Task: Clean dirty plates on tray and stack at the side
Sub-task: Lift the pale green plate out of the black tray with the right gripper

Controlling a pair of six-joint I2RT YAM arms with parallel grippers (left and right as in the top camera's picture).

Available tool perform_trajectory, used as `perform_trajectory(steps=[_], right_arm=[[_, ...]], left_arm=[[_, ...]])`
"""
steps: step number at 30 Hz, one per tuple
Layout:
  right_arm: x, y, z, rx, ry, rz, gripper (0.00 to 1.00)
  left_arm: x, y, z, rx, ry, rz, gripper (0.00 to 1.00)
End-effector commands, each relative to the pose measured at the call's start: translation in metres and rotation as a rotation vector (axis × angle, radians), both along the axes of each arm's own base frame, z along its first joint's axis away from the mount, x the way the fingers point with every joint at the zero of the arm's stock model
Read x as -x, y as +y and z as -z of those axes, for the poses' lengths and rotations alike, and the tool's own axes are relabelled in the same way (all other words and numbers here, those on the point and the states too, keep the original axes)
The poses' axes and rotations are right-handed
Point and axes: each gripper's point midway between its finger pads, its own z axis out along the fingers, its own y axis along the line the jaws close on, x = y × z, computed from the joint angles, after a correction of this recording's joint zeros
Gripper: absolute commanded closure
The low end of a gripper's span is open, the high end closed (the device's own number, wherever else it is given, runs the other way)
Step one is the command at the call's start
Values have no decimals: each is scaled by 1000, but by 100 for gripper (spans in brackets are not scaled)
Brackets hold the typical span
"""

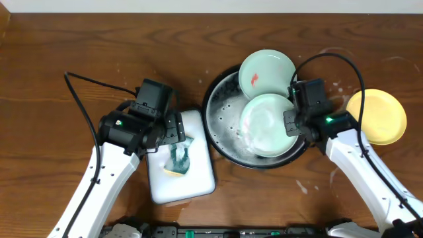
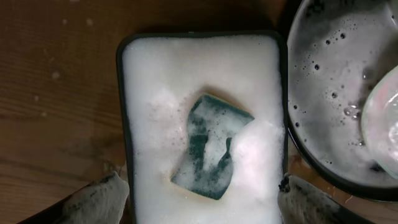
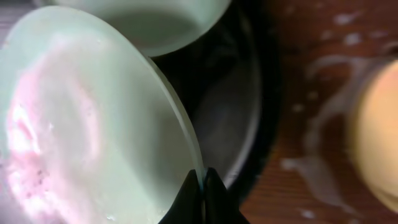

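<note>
The black tray [image 1: 218, 142] holds soapy water. A mint-white plate [image 1: 268, 125] with pink suds is tilted inside it; my right gripper [image 1: 293, 123] is shut on its right rim, seen in the right wrist view [image 3: 202, 180] on the plate [image 3: 81, 124]. A second mint plate [image 1: 266, 73] with a red smear leans on the tray's far rim, also in the right wrist view [image 3: 161, 25]. The yellow plate [image 1: 378, 116] lies on the table to the right. My left gripper [image 2: 202, 199] is open above the green sponge [image 2: 211, 146].
The sponge lies in a black rectangular foam-filled tray [image 1: 198, 185], left of the round black tray [image 2: 323, 168]. Water splashes mark the wood around the yellow plate [image 3: 379, 143]. Cables trail from both arms.
</note>
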Motion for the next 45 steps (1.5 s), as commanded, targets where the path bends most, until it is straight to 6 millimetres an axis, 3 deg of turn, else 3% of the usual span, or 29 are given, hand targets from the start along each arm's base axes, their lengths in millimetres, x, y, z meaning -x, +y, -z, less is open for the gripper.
perform_trajectory(steps=[1,13,21,31,45], right_arm=[[-5,-17,-25,157,-106,46,99],[15,2,-105,456,-403,-12,99],[32,30,-140,755,-513,-179,99],[48,49,-159,873,-590,-236,99],[50,53,-160,874,-602,-243,99]], left_arm=[[0,1,-2,-3,-2,1,18],[0,1,-2,-3,-2,1,18],[0,1,-2,-3,-2,1,17],[0,1,-2,-3,-2,1,17],[0,1,-2,-3,-2,1,17]])
